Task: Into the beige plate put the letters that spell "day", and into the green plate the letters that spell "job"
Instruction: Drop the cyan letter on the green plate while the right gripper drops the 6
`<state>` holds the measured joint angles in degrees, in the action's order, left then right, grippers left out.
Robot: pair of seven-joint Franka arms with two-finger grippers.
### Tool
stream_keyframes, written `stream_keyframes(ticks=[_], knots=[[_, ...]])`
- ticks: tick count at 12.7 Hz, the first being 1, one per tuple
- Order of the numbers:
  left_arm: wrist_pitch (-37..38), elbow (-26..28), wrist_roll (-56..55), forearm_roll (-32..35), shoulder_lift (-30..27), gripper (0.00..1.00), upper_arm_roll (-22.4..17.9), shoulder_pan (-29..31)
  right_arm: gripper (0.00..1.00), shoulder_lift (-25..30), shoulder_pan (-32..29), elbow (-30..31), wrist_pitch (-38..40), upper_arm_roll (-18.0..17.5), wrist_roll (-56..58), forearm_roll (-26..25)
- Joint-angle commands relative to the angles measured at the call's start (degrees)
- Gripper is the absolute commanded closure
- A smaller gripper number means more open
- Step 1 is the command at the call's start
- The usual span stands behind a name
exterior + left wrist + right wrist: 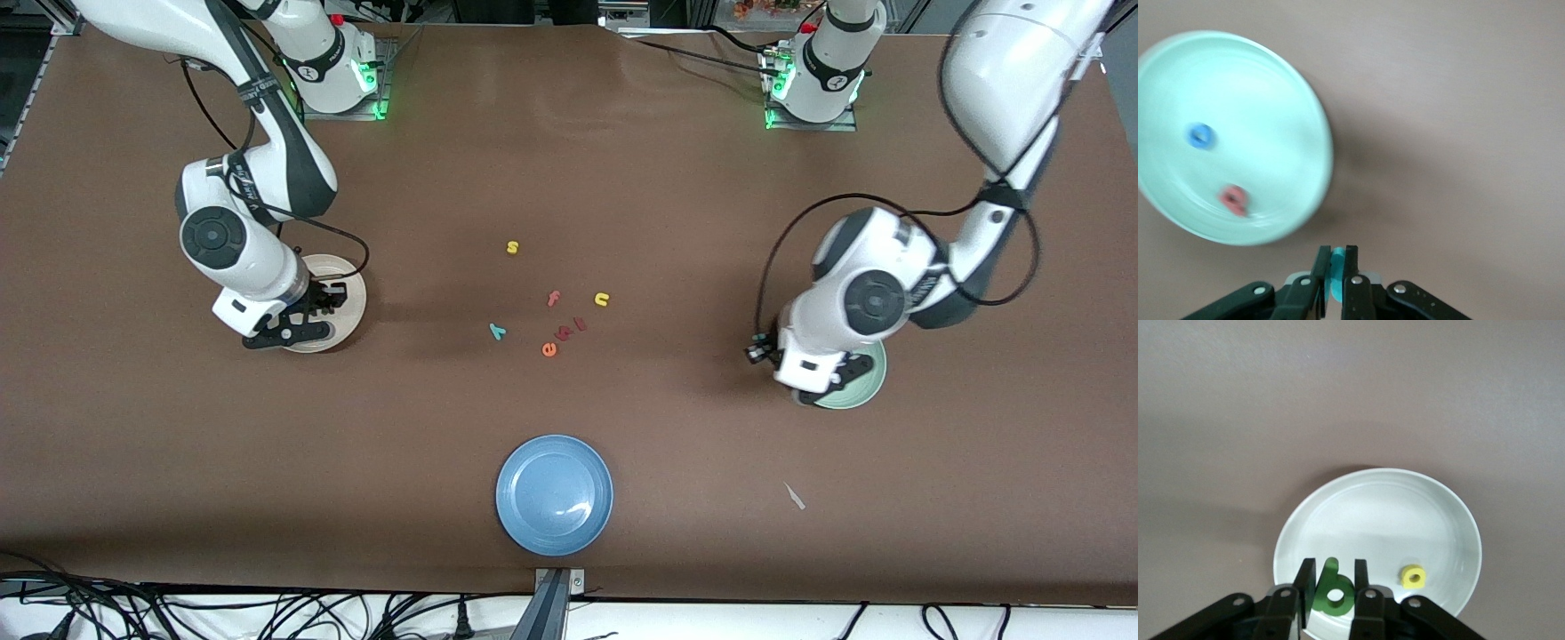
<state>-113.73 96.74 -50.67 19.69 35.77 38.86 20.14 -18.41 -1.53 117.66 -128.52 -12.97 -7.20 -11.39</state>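
While both arms hang over their plates, the left end effector is clenched on a teal letter just beside the green plate, which holds a blue "o" and a red-pink "b". Right end effector: over the beige plate, fingers around the green "d" (grip not certain); yellow "a" in the plate. Mid-surface: teal "y", yellow "s", yellow "u", pink "f", orange "e". Blue plate nearest the front camera.
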Motion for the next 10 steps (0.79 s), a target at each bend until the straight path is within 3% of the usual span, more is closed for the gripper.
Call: stream_keyframes(ticks=[1, 3, 5, 7, 8, 9, 10], knots=[[0.6, 1.4, 10.7, 1.7, 1.6, 1.0, -1.1, 3.8, 0.02, 1.3, -0.7, 1.9, 0.0, -0.7, 0.9, 0.4], [-2.7, 1.2, 15.2, 4.6, 4.9, 1.0, -4.1, 4.3, 0.02, 1.3, -0.6, 1.9, 0.0, -0.8, 0.0, 0.5], [-7.2, 1.2, 15.1, 4.2, 7.0, 1.0, -4.5, 4.3, 0.02, 0.2, -0.6, 1.3, -0.7, -1.6, -2.5, 3.5], [-7.3, -0.4, 14.6, 3.7, 8.3, 1.0, -4.7, 3.7, 0.02, -2.5, 0.1, -0.5, -4.0, -5.7, -9.2, 5.1], [-7.3, -1.6, 14.4, 3.8, 8.8, 0.64, -4.7, 3.5, 0.02, -4.1, 2.6, -2.3, -4.9, -6.2, -14.0, 5.1], [-7.2, -1.9, 15.1, 4.0, 8.8, 0.16, -4.7, 3.5, 0.02, -6.0, 5.9, -4.7, -5.2, -6.2, -18.1, 4.7], [-6.9, -2.4, 15.1, 4.2, 8.3, 0.09, -4.6, 3.6, 0.02, -7.1, 8.6, -6.6, -5.2, -6.2, -21.8, 4.4]])
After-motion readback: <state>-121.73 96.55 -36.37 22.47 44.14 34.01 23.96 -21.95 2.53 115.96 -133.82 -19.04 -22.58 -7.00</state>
